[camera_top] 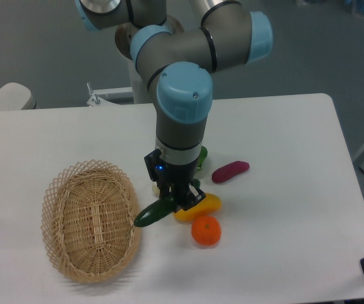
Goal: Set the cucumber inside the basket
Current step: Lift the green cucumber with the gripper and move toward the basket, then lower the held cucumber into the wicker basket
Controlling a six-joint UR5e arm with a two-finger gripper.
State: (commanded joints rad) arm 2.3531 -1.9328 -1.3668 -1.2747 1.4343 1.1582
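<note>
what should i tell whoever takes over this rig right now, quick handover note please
Gripper: shut on the cucumber, pointing down, just right of the basket.
Cucumber: held at one end, tilted, its free end reaching toward the basket's right rim; it is clear of the table.
Basket: at the front left of the table, nothing in it.
Nearby: yellow fruit and orange right beside the gripper, purple vegetable further right.
Done: cucumber grasped.
Left: carry it left over the basket, release it inside, withdraw.
</note>
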